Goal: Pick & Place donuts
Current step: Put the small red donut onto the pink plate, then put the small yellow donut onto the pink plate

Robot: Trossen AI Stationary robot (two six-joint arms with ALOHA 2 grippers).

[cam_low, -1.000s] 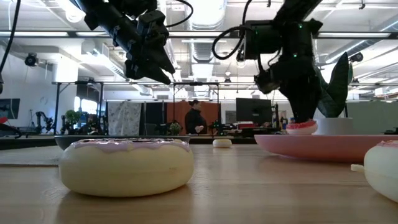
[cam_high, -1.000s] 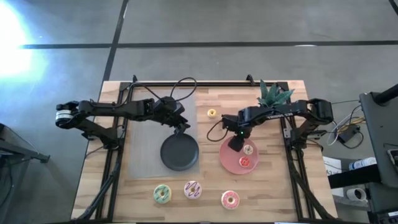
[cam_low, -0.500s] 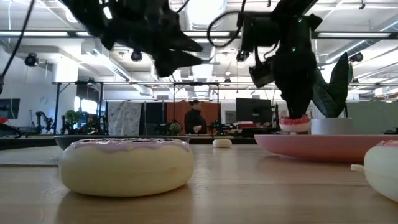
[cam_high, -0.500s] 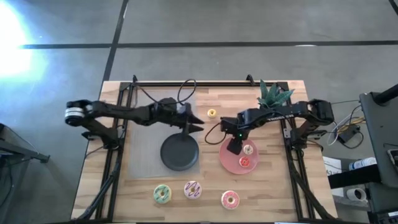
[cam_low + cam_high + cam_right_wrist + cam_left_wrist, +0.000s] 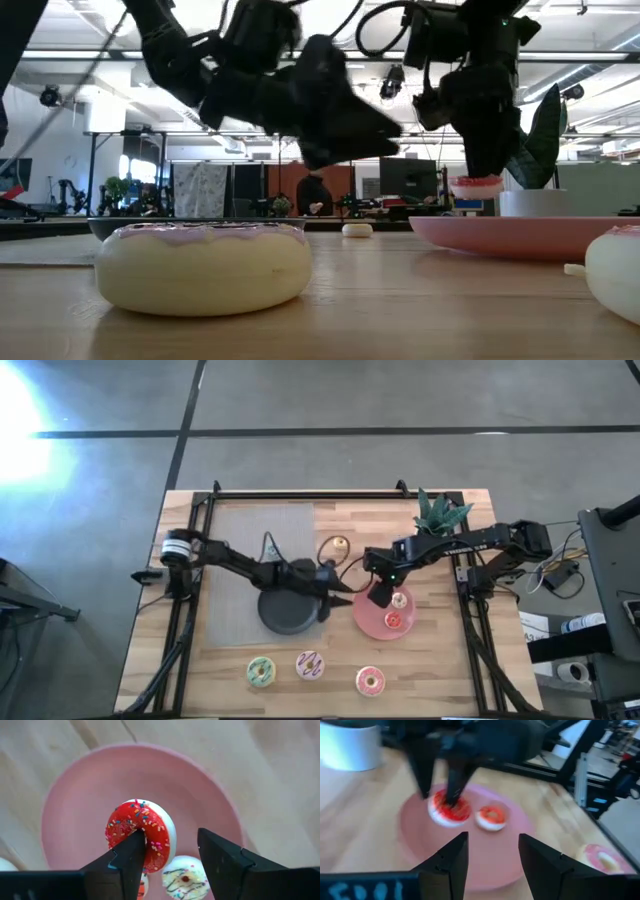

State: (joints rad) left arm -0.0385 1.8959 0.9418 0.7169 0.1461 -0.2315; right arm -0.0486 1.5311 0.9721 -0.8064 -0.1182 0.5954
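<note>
My right gripper (image 5: 378, 598) hangs over the pink plate (image 5: 372, 624) and is shut on a tiny red-frosted donut (image 5: 142, 836). That donut shows below the fingers in the low view (image 5: 477, 187), above the plate. Two more tiny donuts (image 5: 398, 600) (image 5: 393, 622) lie flat on the plate. My left gripper (image 5: 340, 595) is open and hovers between the black plate (image 5: 285, 615) and the pink plate, pointing at the red donut (image 5: 449, 807). A tiny yellow donut (image 5: 340, 544) lies farther back. The green (image 5: 261, 671), white (image 5: 310, 664) and pink (image 5: 370, 680) donuts lie flat near the near edge. My right gripper holds the red donut by its ring beside the hole (image 5: 150, 845). One finger (image 5: 454, 785) reaches into the hole and the other (image 5: 422, 775) stands outside the rim. The fingers come from above, pointing down. The donut hangs tilted, lifted clear of the pink plate.
A potted plant in a white pot (image 5: 440, 512) stands at the far right, behind the pink plate. A grey mat (image 5: 240, 550) lies under the black plate. The two grippers are close together at the pink plate's left rim. Bare wood lies near the table's left near corner.
My left arm has swept from the far left toward the table's right and near side, past the black plate to the pink plate's edge. My right gripper has risen a little, and the red donut has gone up off the pink plate with it.
</note>
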